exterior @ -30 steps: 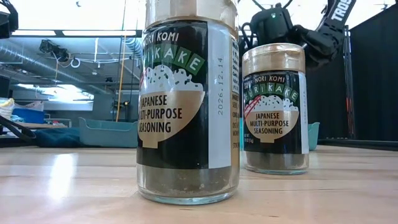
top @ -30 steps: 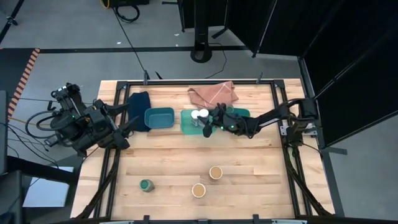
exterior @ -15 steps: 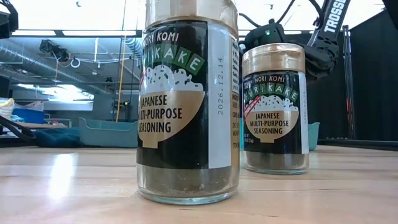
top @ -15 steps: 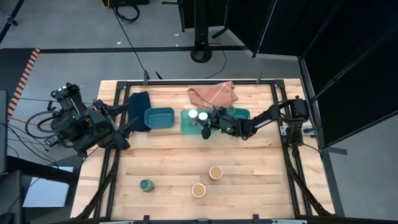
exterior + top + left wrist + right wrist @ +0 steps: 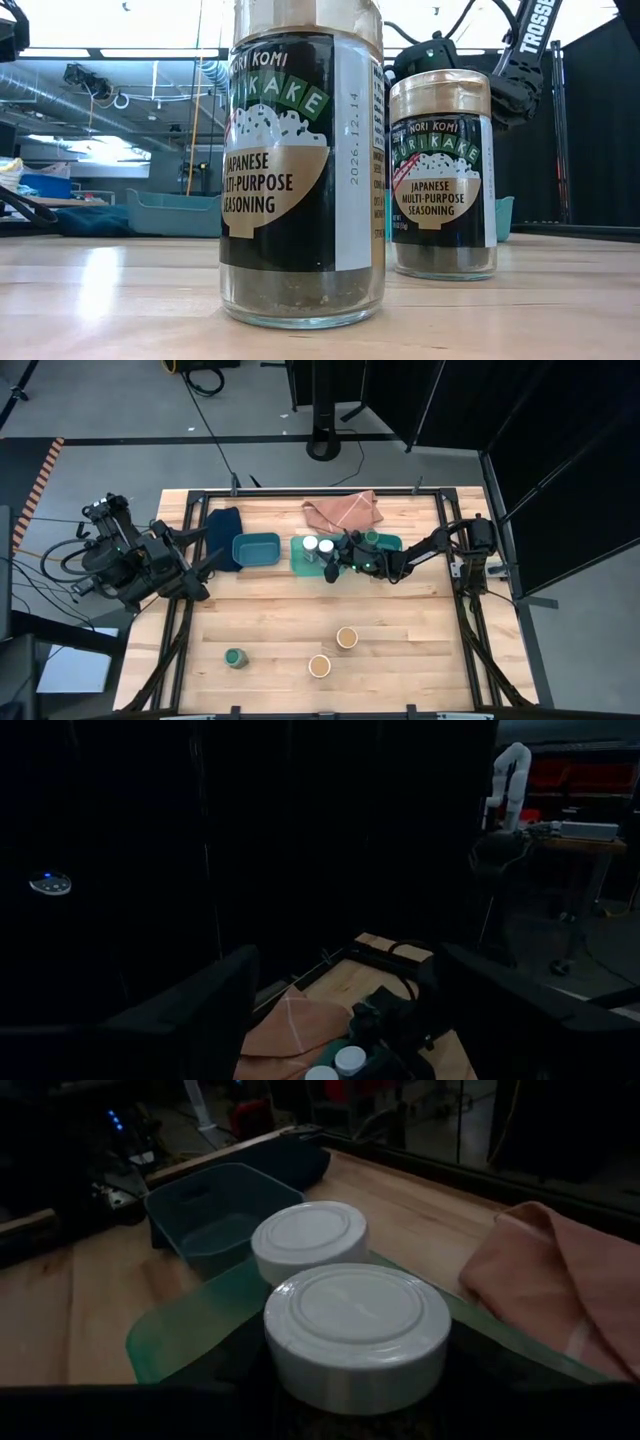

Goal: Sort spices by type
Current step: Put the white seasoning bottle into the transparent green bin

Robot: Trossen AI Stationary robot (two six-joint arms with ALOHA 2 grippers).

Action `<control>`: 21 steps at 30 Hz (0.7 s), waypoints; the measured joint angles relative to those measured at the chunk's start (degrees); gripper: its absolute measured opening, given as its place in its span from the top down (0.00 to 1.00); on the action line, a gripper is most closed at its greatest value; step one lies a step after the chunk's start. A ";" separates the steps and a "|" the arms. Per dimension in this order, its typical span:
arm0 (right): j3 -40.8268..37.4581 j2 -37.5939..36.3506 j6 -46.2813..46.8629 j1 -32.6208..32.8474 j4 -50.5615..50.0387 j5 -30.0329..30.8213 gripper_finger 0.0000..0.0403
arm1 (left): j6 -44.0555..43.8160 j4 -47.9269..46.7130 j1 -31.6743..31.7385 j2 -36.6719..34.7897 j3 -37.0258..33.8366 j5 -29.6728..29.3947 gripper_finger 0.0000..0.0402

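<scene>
Two white-lidded spice jars stand side by side over the green tray [image 5: 303,563]: the far one [image 5: 308,1240] is free, and the near one [image 5: 355,1330] sits between the fingers of my right gripper [image 5: 333,556], which is shut on it. A green-lidded jar [image 5: 372,538] stands in the tray farther right. Another green-lidded jar [image 5: 236,657] and two tan-lidded jars [image 5: 347,637] [image 5: 319,665] stand on the bare wood near the front edge. My left gripper [image 5: 345,965] waits open high above the table's left side. My right gripper pinches the near white-lidded jar by its sides just under the lid [image 5: 300,1385], one dark finger on each flank. It reaches in almost level from the table's right side. The jar is upright; its own lid hides whether its base rests on the tray floor.
An empty teal tray [image 5: 256,548] lies left of the green one, with a dark blue cloth [image 5: 224,525] beyond it. A pink cloth [image 5: 343,510] lies by the far edge. The middle of the table is open wood. In the low view the tan-lidded jars [image 5: 300,160] block most of the scene.
My right gripper has sunk a little toward the green tray with the white-lidded jar, bringing it down beside the other white-lidded jar, and has then kept still. The jar has stayed upright.
</scene>
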 joint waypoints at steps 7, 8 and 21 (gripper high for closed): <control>0.00 0.00 1.41 -0.04 -0.67 0.33 0.48 | 0.00 0.00 0.00 0.00 0.00 0.00 0.23; 0.00 0.00 1.98 -0.14 -0.89 0.33 0.45 | 0.00 0.00 0.00 0.00 0.00 0.02 0.23; 0.00 -0.02 3.89 -0.59 -1.49 0.68 0.41 | 0.02 -0.27 0.00 0.00 0.00 0.00 0.23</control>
